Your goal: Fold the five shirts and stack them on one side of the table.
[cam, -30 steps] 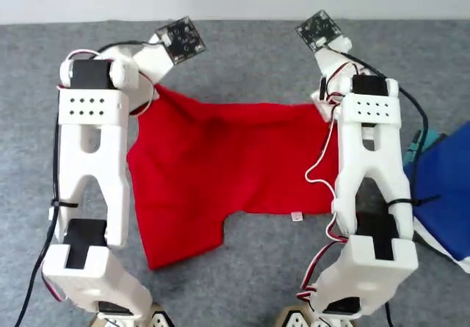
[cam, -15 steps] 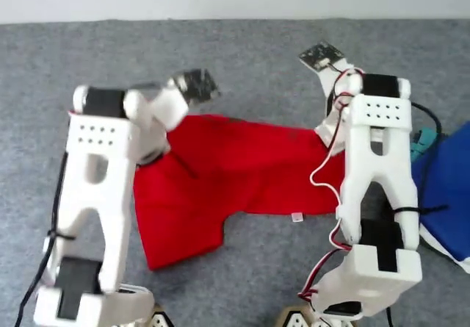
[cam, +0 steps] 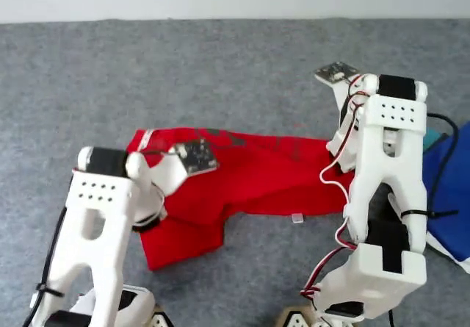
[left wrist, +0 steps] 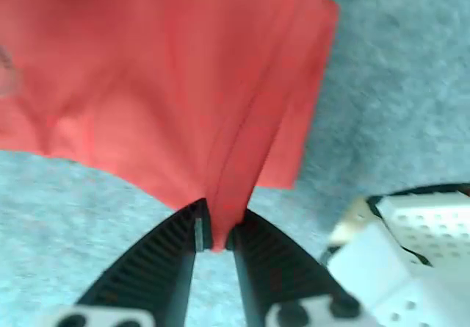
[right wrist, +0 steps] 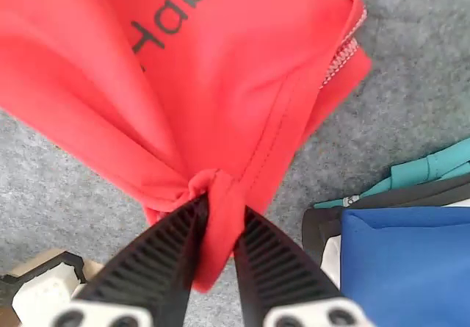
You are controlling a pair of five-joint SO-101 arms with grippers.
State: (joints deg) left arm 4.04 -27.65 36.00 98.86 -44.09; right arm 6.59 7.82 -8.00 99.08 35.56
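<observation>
Both arms have drawn back toward the near edge over the last second, the left one farther than the right, and have carried the far hem of the red shirt (cam: 257, 173) over its own body. We see the left tool (left wrist: 219, 223) clenched on a thin pinch of red cloth, with only a narrow fold between its jaws. The right tool (right wrist: 220, 209) is likewise clamped on a bunched corner at the end away from the collar. The red shirt lies mid-worktop (cam: 242, 62), partly doubled, and its turned-over edge runs aslant in the high view, nearer to us on the left than on the right. We judge the main risk to be a skewed fold. If the left arm continues to lead, the hem will land at an angle and the crease will not run square across the chest. A second risk is slip, since the left pinch is slight and drag of cloth on the grey felt-like surface could pull it free before the hem is laid down. A third concerns the near left sleeve, which juts out beyond the body and may stay outside the fold, leaving a ragged outline. Lastly, the blue shirt (right wrist: 404, 264) sits just beside the right tool. A wide return stroke on that side could snag it or drag it out of place.
</observation>
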